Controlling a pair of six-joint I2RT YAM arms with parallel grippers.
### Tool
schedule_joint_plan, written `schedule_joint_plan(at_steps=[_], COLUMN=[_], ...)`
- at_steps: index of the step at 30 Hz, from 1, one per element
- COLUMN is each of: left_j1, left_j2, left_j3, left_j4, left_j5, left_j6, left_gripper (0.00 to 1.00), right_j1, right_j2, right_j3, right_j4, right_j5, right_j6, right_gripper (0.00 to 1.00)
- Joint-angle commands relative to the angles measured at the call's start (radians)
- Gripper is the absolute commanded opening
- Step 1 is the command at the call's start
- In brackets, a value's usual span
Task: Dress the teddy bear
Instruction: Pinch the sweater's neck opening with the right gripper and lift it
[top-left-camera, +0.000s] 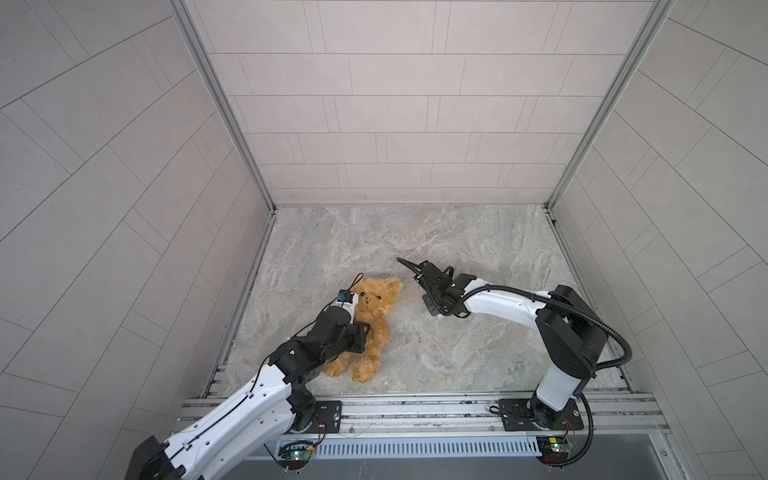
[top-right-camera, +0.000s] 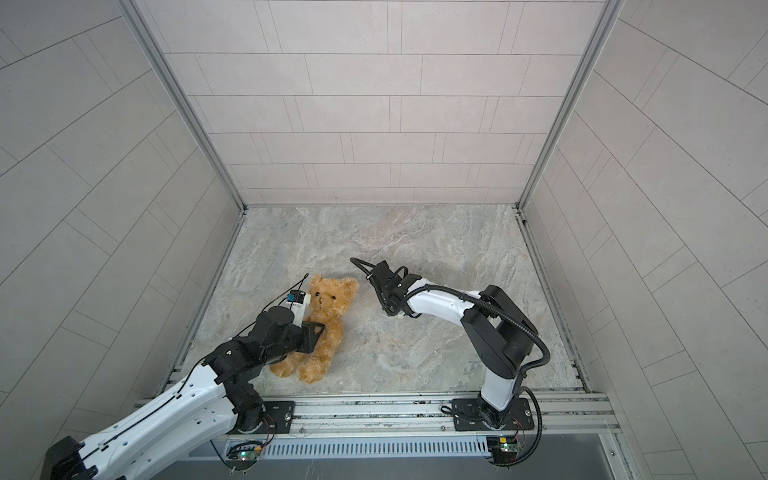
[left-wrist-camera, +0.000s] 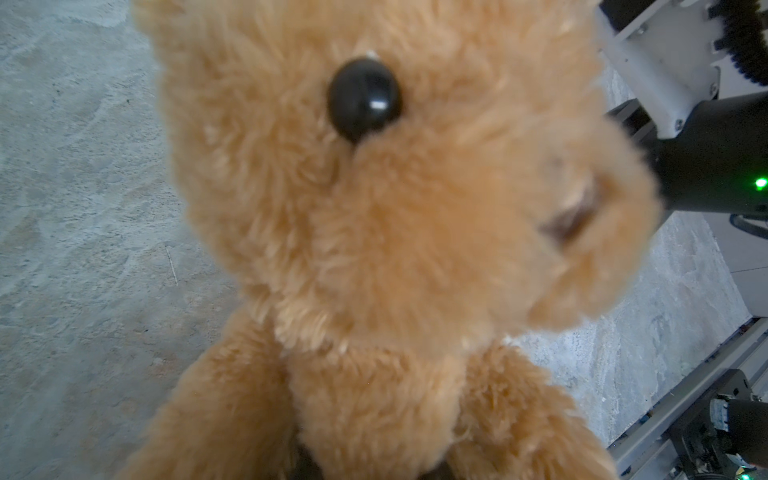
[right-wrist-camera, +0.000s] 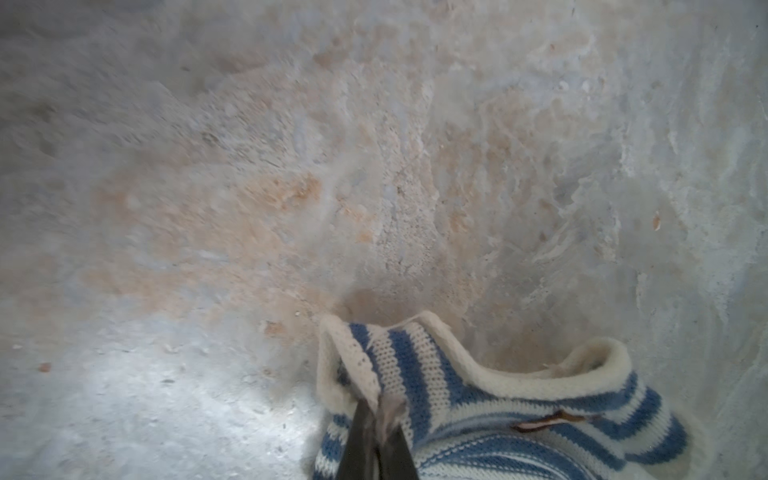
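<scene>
Because a garment would have to pass over its head, the teddy bear (top-left-camera: 376, 311) lay face-up on the desk (top-left-camera: 478, 241), the left fingers (top-left-camera: 358, 338) clenched into its chest, apparently to steady it. Near the bear's head but apart from it, the right fingers (right-wrist-camera: 358, 440) pinched the cream hem of a blue-and-white striped sweater (right-wrist-camera: 478, 415), probably to keep its opening ready. The desk looked like mottled grey-tan stone, and pale tiled walls (top-left-camera: 374, 104) enclosed the bear on three sides.
</scene>
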Motion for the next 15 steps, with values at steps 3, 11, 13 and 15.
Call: schedule_joint_plan(at_steps=[3, 11, 13, 15], left_j1=[0.007, 0.007, 0.007, 0.007], left_j2=[-0.026, -0.020, -0.020, -0.018], left_j3=[-0.060, -0.069, -0.070, -0.070], left_j4=[0.066, 0.076, 0.077, 0.076], left_j5=[-0.022, -0.024, -0.020, -0.015], left_j6=[-0.037, -0.028, -0.028, -0.026], left_gripper=[0.24, 0.24, 0.24, 0.23], right_j1=[-0.003, -0.006, -0.006, -0.007], right_j2=[0.039, 0.086, 0.042, 0.012], right_j3=[0.045, 0.126, 0.102, 0.090], right_j4=[0.129, 0.103, 0.069, 0.009], right_j5=[-0.049, -0.050, -0.047, -0.050], right_j6=[0.134, 0.126, 0.108, 0.088], right_gripper=[0.00, 0.19, 0.35, 0.47])
